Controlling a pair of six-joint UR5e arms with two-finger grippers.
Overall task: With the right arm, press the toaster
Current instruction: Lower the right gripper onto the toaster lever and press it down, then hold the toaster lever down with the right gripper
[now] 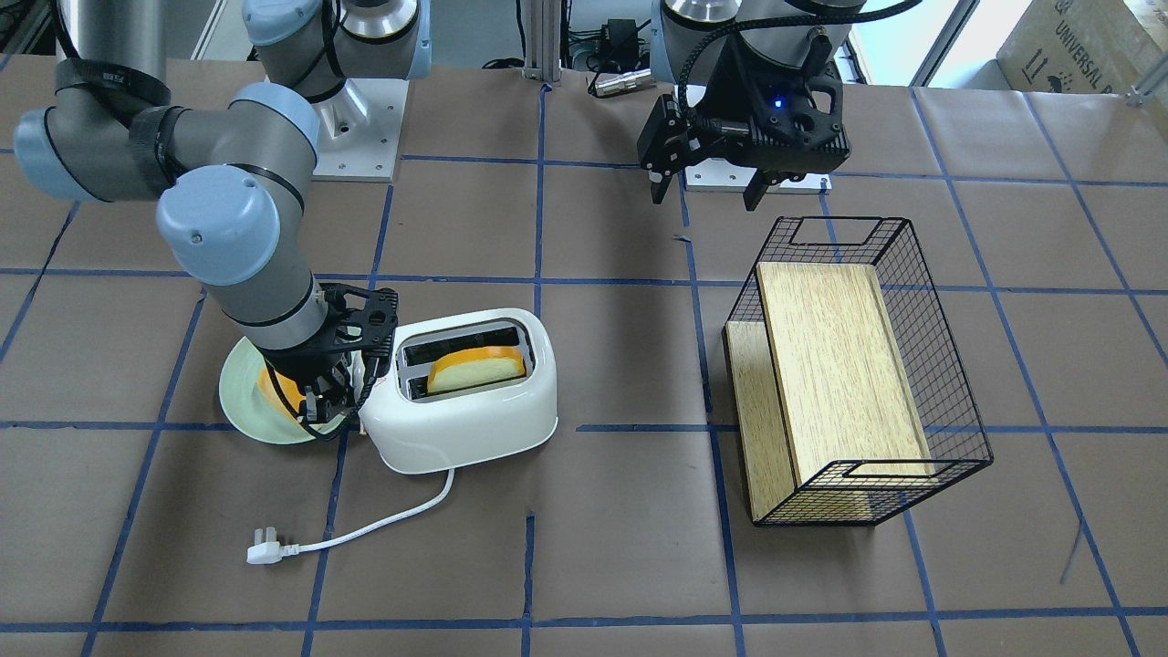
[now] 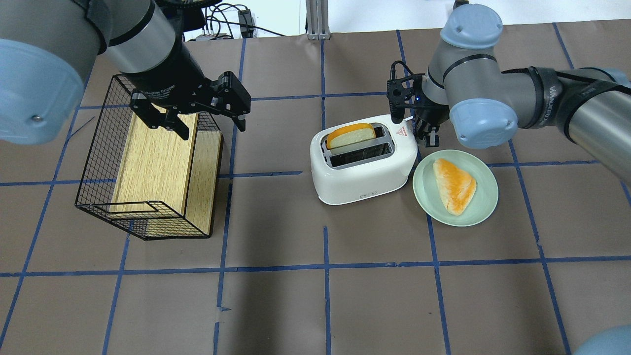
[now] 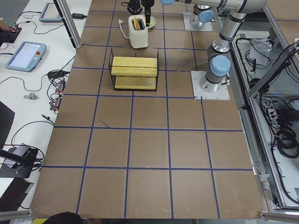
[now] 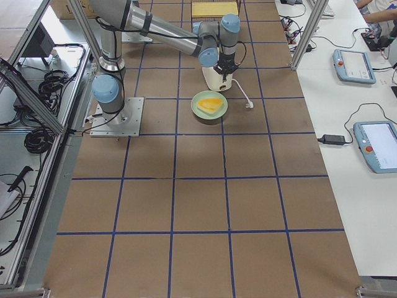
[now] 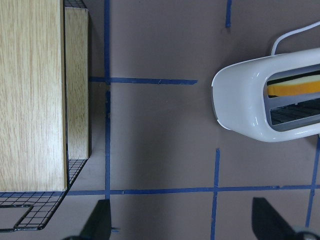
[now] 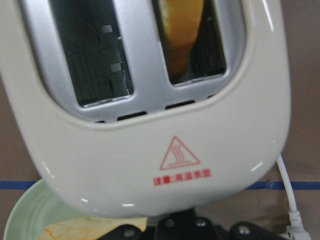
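The white two-slot toaster [image 2: 365,165] stands mid-table, with a bread slice [image 2: 351,135] sticking up out of its far slot. It also shows in the front view [image 1: 474,411] and close up in the right wrist view [image 6: 150,150], with its red warning mark [image 6: 180,155]. My right gripper [image 2: 428,140] looks shut and points down at the toaster's end by that mark, between toaster and plate; in the front view it [image 1: 321,412] is right against that end. The toaster's lever is hidden. My left gripper [image 2: 213,129] hangs open and empty above the table between the wire basket and the toaster.
A pale green plate [image 2: 485,207] with a bread slice [image 2: 454,185] lies beside the toaster, under my right wrist. A black wire basket [image 2: 93,162] holding wooden boards [image 2: 153,162] sits at the left. The toaster's white cord and plug [image 1: 265,552] trail toward the operators' side.
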